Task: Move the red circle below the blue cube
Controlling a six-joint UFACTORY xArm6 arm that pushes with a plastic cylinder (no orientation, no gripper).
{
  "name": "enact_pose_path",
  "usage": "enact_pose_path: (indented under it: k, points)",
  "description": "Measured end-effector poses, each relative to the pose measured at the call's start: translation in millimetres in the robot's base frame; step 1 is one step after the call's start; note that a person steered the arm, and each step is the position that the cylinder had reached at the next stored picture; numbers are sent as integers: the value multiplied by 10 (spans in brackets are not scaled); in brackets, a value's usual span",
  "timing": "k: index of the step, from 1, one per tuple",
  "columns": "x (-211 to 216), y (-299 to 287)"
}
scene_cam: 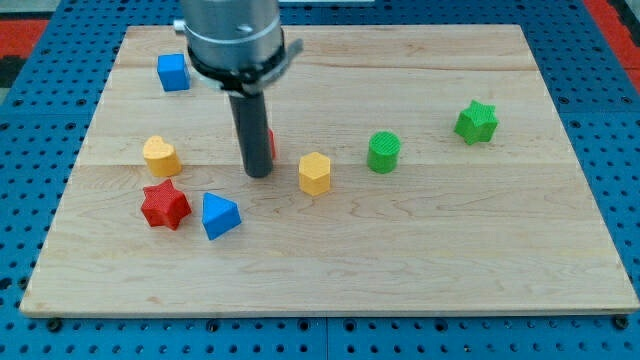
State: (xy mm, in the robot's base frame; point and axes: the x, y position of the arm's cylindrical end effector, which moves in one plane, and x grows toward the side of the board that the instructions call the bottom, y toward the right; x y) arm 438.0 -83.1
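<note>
The blue cube (173, 72) sits near the board's upper left. The red circle (270, 142) is mostly hidden behind my rod; only a red sliver shows at the rod's right side. My tip (257, 172) rests on the board just at the view's bottom-left of the red circle, touching or nearly touching it. The tip is well below and to the right of the blue cube.
A yellow heart-like block (160, 156), a red star (165, 205) and a blue triangle-like block (220, 215) lie left of the tip. A yellow hexagon (315, 173), a green cylinder (383, 152) and a green star (477, 122) lie to the right. The wooden board (400, 270) has edges all round.
</note>
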Motion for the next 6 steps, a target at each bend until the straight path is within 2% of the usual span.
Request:
enact_pose_path:
  k: [1, 3, 4, 6]
  points:
    - [-380, -104]
    - [-584, 658]
    - [-971, 521]
    - [-859, -331]
